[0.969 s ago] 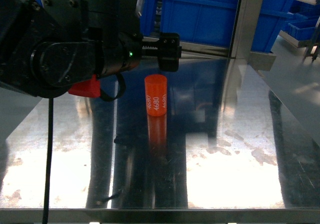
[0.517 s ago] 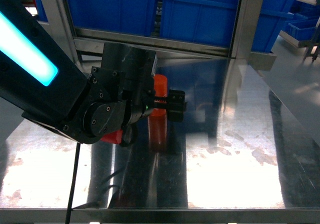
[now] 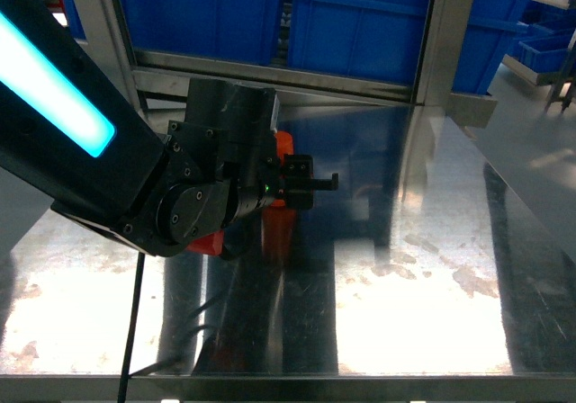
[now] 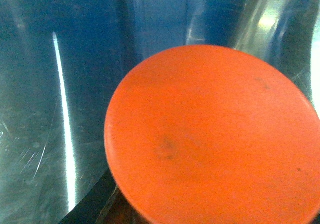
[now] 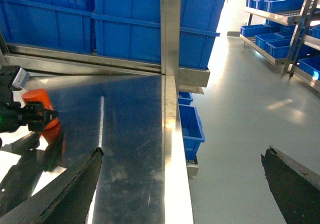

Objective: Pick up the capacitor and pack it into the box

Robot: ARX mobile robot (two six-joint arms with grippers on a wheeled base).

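Observation:
The orange cylindrical capacitor (image 3: 283,144) stands on the steel table (image 3: 414,268), mostly hidden behind my left arm. My left gripper (image 3: 290,185) straddles it, and its black outer finger (image 3: 304,180) sits against the capacitor's right side. The left wrist view is filled by the capacitor's round top (image 4: 210,134), close under the camera. From the right wrist, the capacitor (image 5: 36,99) shows with the left gripper (image 5: 42,119) round its lower part. My right gripper (image 5: 182,153) hangs open and empty over the table's right edge. The box is out of view.
Big blue bins (image 3: 360,16) stand behind a steel rail at the back of the table. A steel post (image 5: 169,29) rises at the table's corner. Small blue bins (image 5: 192,126) sit below its right edge, beside grey floor and shelves of blue bins (image 5: 280,14).
My left arm dropped from above the capacitor to around it. In the last half second the outer finger slid left against the capacitor's side.

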